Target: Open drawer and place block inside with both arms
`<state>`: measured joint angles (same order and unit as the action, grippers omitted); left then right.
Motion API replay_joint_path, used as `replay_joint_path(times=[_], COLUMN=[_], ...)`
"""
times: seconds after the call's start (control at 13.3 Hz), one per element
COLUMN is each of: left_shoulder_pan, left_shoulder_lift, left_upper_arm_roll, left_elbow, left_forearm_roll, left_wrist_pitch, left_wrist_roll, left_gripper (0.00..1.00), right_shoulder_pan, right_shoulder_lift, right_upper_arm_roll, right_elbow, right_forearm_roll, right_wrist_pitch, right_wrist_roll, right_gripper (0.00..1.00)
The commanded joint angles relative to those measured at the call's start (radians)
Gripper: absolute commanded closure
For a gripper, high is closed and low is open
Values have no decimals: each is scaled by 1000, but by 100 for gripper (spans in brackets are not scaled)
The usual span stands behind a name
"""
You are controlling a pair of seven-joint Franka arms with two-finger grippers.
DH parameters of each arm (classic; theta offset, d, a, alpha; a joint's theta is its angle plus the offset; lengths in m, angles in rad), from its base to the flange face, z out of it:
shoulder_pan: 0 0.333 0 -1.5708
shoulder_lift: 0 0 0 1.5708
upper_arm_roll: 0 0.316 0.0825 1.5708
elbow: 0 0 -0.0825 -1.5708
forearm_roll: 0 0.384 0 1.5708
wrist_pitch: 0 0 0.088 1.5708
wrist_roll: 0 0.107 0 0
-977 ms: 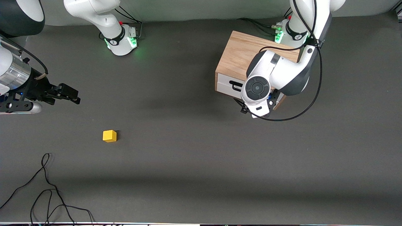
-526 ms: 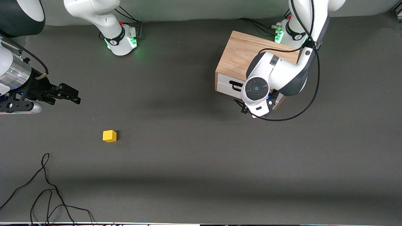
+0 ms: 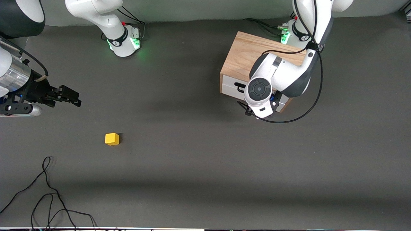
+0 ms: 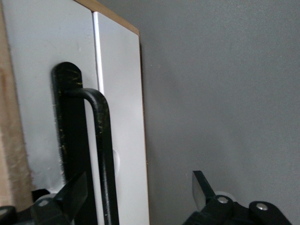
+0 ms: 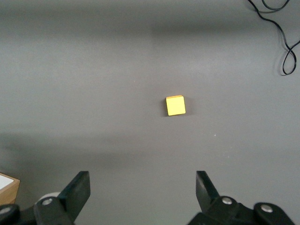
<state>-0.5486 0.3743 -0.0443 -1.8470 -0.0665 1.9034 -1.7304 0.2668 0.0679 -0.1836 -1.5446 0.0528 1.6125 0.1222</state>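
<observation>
The drawer (image 3: 231, 86) is shut in its oak cabinet (image 3: 244, 53) near the left arm's base. Its white front (image 4: 122, 108) and black wire handle (image 4: 102, 140) fill the left half of the left wrist view. My left gripper (image 4: 138, 192) is open right in front of the drawer, and the handle passes between its fingers, close to one finger (image 4: 70, 197). In the front view the left arm's wrist (image 3: 258, 89) hides that gripper. The yellow block (image 3: 112, 139) lies on the table toward the right arm's end. My right gripper (image 3: 75, 98) is open and empty in the air; the block (image 5: 175, 105) shows ahead of its fingers.
Loose black cables (image 3: 48, 192) lie on the table, nearer to the front camera than the block, at the right arm's end. The cable (image 5: 283, 33) also shows in the right wrist view. The grey table (image 3: 192, 160) is bare between block and cabinet.
The left arm's wrist has shifted slightly along the drawer front toward the right arm's end. The right arm and the block have not visibly moved.
</observation>
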Motion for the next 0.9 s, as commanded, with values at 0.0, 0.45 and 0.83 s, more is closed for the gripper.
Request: replay_joint_path(times=[0.0,0.45,0.83], left_shoulder_pan=[-13,-10,-2], left_shoulder_lift=[9,38,58], left_upper_arm_roll=[7,7,14], left_elbow=[-11,12,64], left_forearm_roll=[14,16,16], left_wrist_pitch=[36,46,43], left_wrist_roll=[-34,-28,-18], left_gripper=[0,0,0], right_shoulder_pan=[8,9,9], right_shoulder_lift=[7,6,4], right_upper_arm_roll=[-7,-7,-7], right_elbow=[5,8,6], right_forearm_roll=[-14,-14,-14], right_wrist_pitch=[-2,0,0], right_wrist_roll=[22,22,22], right_gripper=[0,0,0])
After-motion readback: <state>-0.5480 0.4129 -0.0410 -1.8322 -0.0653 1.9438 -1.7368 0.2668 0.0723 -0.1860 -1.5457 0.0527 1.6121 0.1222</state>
